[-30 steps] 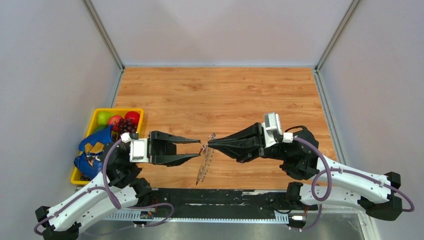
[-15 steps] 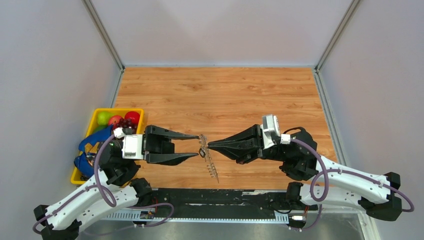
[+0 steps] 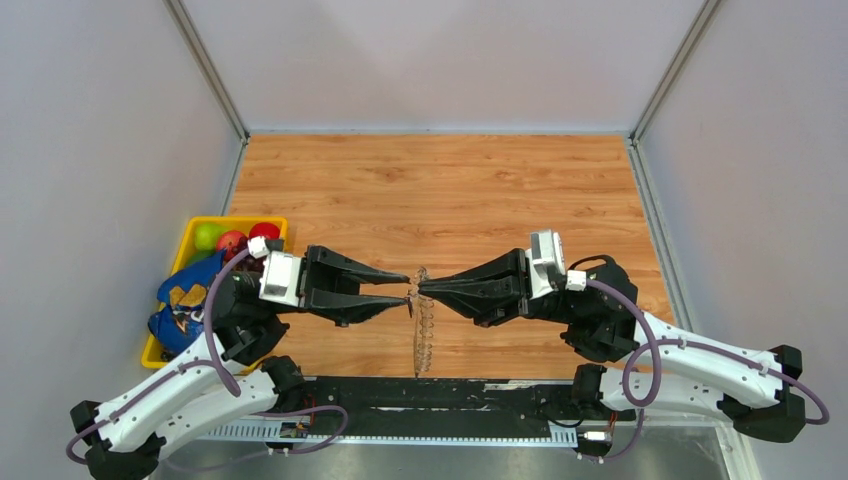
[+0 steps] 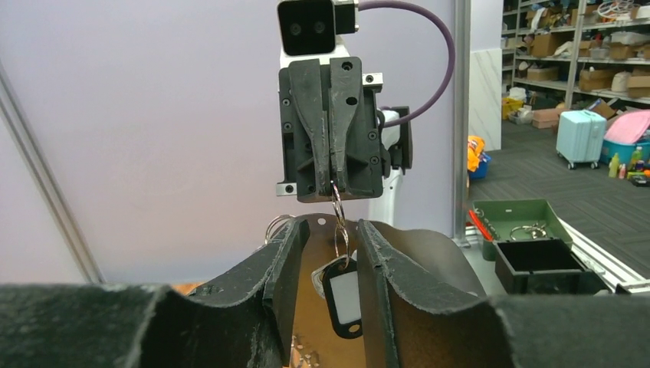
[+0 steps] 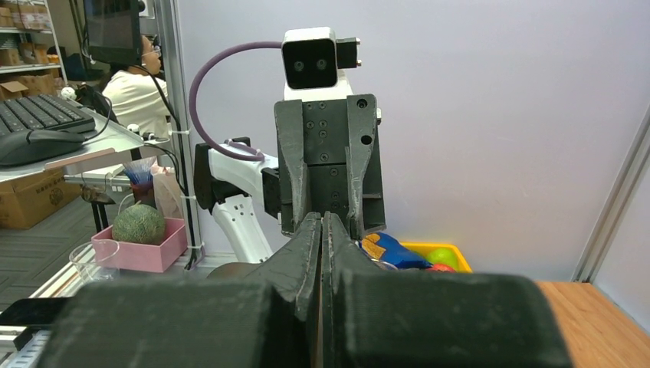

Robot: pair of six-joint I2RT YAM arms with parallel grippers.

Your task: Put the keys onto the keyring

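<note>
The keyring (image 3: 422, 335) hangs edge-on in the air between my two grippers, a thin round hoop with small silvery rings along its edge. In the left wrist view it shows as a flat brownish round (image 4: 437, 257) behind my left fingers. My right gripper (image 3: 420, 290) is shut on a small silvery ring (image 4: 336, 201) at the keyring's top. A key with a black tag (image 4: 343, 295) dangles from that ring. My left gripper (image 3: 407, 292) is open, and its fingertips (image 4: 295, 234) flank the key without touching it. In the right wrist view my right gripper (image 5: 321, 218) is tightly shut, with the key hidden.
A yellow bin (image 3: 215, 222) at the table's left edge holds fruit and a blue bag (image 3: 185, 290), just behind my left arm. The wooden table (image 3: 440, 190) lies below, with grey walls on three sides.
My left gripper has moved slightly up, narrowing its open jaws around the hanging key. The keyring has swung from tilted to hanging nearly straight. The right gripper has stayed put.
</note>
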